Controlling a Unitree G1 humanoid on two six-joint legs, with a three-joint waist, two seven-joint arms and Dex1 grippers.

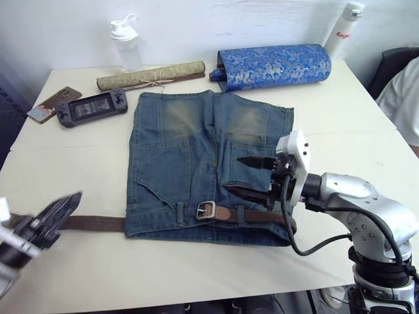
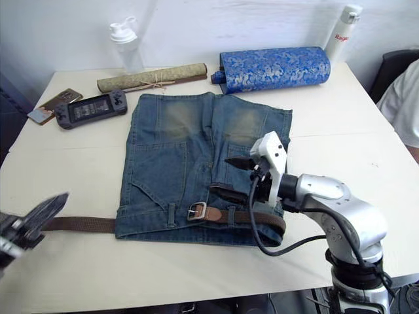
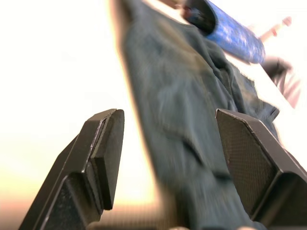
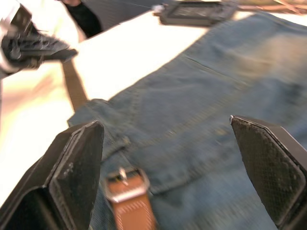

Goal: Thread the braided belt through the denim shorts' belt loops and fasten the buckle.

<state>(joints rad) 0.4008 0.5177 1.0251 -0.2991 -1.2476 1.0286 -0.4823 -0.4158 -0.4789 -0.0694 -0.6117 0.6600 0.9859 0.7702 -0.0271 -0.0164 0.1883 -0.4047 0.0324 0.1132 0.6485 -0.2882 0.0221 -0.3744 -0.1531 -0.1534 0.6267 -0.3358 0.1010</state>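
The denim shorts [image 1: 177, 157] lie flat mid-table, waistband toward me. Along the waistband runs the braided belt [image 1: 98, 223], passing under belt loops [image 1: 180, 214]. Its woven tail sticks out past the shorts' left edge. The silver buckle [image 1: 205, 210] with its tan tab sits at the waistband's middle. My right gripper [image 1: 252, 176] hovers open well above the shorts, right of the buckle [image 4: 125, 184], holding nothing. My left gripper [image 1: 62, 210] is part open at the table's left, over the belt's free end, with its fingers [image 3: 105, 153] pointing toward the shorts [image 3: 192, 110].
Behind the shorts lie a blue brocade roll [image 1: 275, 65] and a tied bamboo roll [image 1: 150, 75]. A handheld console [image 1: 91, 108] and phone [image 1: 52, 103] sit back left, with a shaker bottle [image 1: 126, 42] behind. A white bottle [image 1: 344, 29] stands back right. A person's sleeve [image 1: 402, 98] shows at right.
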